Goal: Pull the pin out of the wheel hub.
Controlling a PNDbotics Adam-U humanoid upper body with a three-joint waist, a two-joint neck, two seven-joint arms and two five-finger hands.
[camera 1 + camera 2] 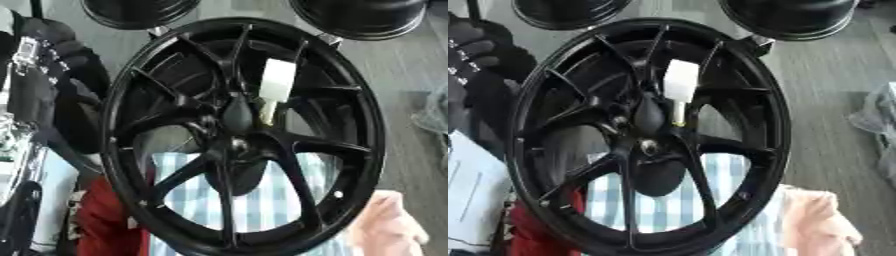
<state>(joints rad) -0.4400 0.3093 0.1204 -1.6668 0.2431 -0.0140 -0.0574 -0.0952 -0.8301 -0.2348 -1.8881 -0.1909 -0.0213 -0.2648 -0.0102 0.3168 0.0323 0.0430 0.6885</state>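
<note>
Across the middle of the grey floor [411, 70], standing almost upright and leaning slightly: a black wheel hub [241, 135], spokes fanning out from a dark centre. Sticking out just above and beside that centre, between two spokes: the pin [273, 90], a pale shaft carrying a white rectangular head, tilting a little toward the top. Resting against the hub's lower rim, near the view's lower edge: a blue-and-white checked cloth [262, 205], showing through the spokes, with a red cloth [109, 220] at its left side and a pink cloth [815, 220] at its right. Sitting along the far edge, behind the hub: two more black wheels [140, 11], only partly showing. Lying at the right edge: a clear crumpled plastic bag. Crowding the left edge, beside the hub's rim: black and silver robot parts [35, 95], too jumbled for picking out a left hand or telling whether its fingers are curling or relaxing. Showing nowhere: the right hand. Touching the pin: nothing visible.
</note>
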